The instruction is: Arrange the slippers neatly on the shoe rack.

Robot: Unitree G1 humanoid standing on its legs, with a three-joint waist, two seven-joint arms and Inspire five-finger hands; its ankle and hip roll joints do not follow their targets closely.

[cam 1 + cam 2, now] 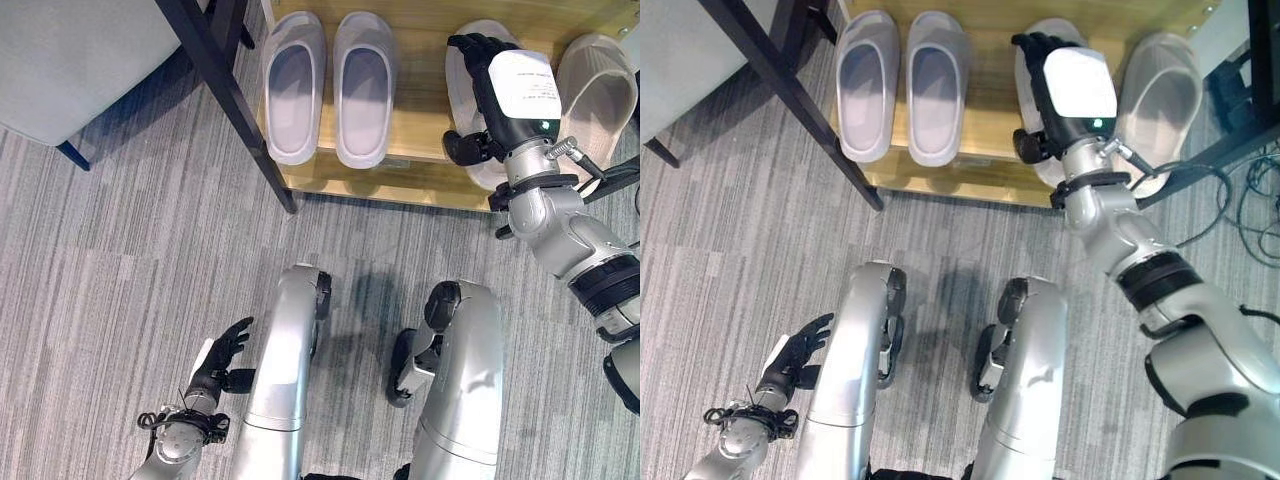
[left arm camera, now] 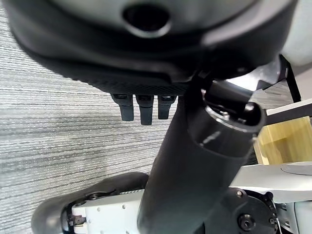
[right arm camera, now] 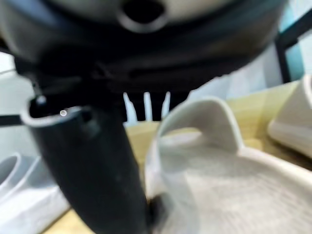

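Two lavender-grey slippers (image 1: 295,90) (image 1: 362,90) lie side by side, toes away from me, on the left part of the wooden shoe rack shelf (image 1: 420,125). A beige slipper (image 1: 460,95) lies to their right under my right hand (image 1: 505,100). That hand is laid over it with fairly straight fingers (image 3: 146,105) past the strap and the thumb (image 3: 92,170) against the slipper's (image 3: 219,161) inner edge. A second beige slipper (image 1: 597,85) lies just right of it. My left hand (image 1: 225,355) hangs open low at the left, holding nothing.
A black slanted frame leg (image 1: 230,95) crosses in front of the rack's left end. A grey upholstered seat (image 1: 70,60) stands at the far left. Striped grey carpet (image 1: 150,250) covers the floor before the rack.
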